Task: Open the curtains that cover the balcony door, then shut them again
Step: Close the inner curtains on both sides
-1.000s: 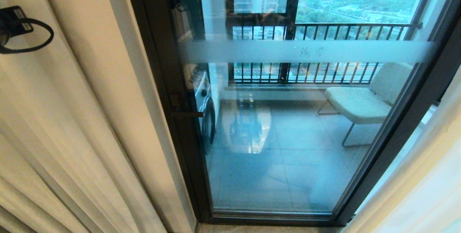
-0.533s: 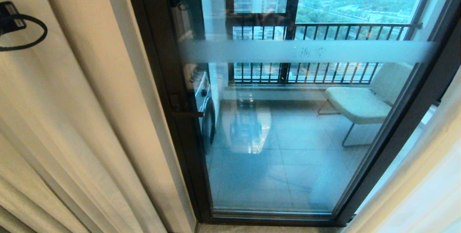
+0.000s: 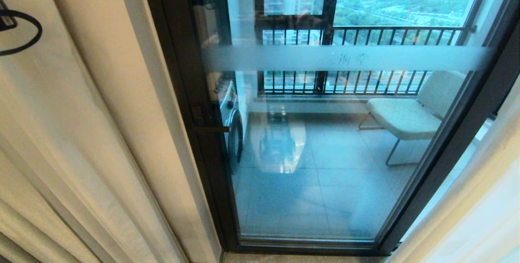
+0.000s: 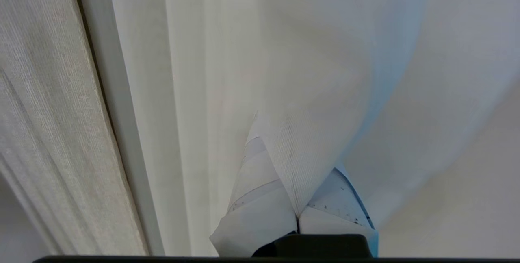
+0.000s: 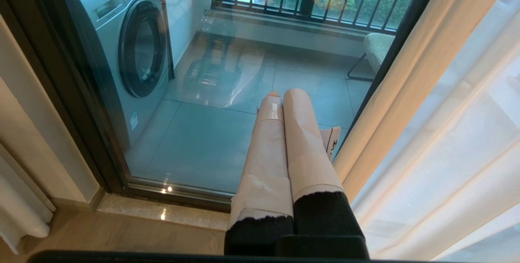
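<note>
Here the left gripper (image 4: 298,214) pinches the curtains (image 4: 308,149), fingers together

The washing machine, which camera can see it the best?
The right wrist view: the washing machine shows nearly whole behind the balcony door glass, round door and knob facing the camera. The head view catches only a narrow edge beside the door frame. The left wrist view shows only curtains.
</note>
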Controlling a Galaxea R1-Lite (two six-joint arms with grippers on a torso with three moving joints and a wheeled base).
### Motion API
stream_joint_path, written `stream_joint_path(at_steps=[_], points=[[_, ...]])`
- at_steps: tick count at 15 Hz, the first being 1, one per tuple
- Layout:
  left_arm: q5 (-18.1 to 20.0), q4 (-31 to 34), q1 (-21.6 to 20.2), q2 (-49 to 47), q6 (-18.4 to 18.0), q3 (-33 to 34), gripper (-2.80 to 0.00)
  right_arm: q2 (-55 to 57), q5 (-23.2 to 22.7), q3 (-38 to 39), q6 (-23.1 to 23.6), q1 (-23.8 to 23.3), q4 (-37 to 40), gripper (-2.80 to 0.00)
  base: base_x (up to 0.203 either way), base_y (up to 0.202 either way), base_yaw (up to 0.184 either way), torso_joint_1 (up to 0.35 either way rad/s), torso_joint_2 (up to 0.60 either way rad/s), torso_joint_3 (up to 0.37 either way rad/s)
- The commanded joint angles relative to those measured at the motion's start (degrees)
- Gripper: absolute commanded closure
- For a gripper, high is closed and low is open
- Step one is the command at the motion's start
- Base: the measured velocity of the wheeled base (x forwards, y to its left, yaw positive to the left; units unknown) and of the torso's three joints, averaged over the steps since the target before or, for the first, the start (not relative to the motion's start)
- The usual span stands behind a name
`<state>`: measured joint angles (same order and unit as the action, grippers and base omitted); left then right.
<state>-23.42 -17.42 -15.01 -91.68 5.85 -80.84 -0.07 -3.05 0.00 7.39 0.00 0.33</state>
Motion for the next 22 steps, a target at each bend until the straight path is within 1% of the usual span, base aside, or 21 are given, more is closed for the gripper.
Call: stream_joint_path(at_steps=[1,6,13,15,16,18,20,22], points=[[-0.13,-0.08,2.12,2.89,0.04,0.76,0.0,0.07,-0.03,0.0,0.08,0.0,-0.07,0.0,0.0,0.0,0.0,0.0,0.0,0.0],[-0.05,0.01,7.29,5.03,0.35,0.85,0.0,0.07,-0.03,0.0,0.08,0.0,0.02,0.0,0.0,0.0,0.0,0.0,0.0,0.0],[-0.13,0.42,19.04,7.91,0.31,0.9,0.0,0.07,-0.03,0.0,0.08,0.0,0.02,0.0,0.0,0.0,0.0,0.0,0.0,0.0],[-0.14,2.51,22.66,8.88,0.31,1.09,0.0,0.07,-0.03,0.0,0.08,0.0,0.02,0.0,0.0,0.0,0.0,0.0,0.0,0.0],[-0.14,3.66,24.19,9.2,0.31,1.39,0.0,0.07,-0.03,0.0,0.08,0.0,0.02,0.0,0.0,0.0,0.0,0.0,0.0,0.0],[0.02,4.48,25.7,10.09,0.16,2.71,0.0,0.07,-0.03,0.0,0.08,0.0,0.02,0.0,0.0,0.0,0.0,0.0,0.0,0.0],[1.15,4.5,26.64,10.59,0.16,3.46,0.0,0.07,-0.03,0.0,0.08,0.0,0.02,0.0,0.0,0.0,0.0,0.0,0.0,0.0],[6.44,4.42,26.44,11.49,0.22,4.49,0.0,0.07,-0.03,0.0,0.08,0.0,0.02,0.0,0.0,0.0,0.0,0.0,0.0,0.0]])
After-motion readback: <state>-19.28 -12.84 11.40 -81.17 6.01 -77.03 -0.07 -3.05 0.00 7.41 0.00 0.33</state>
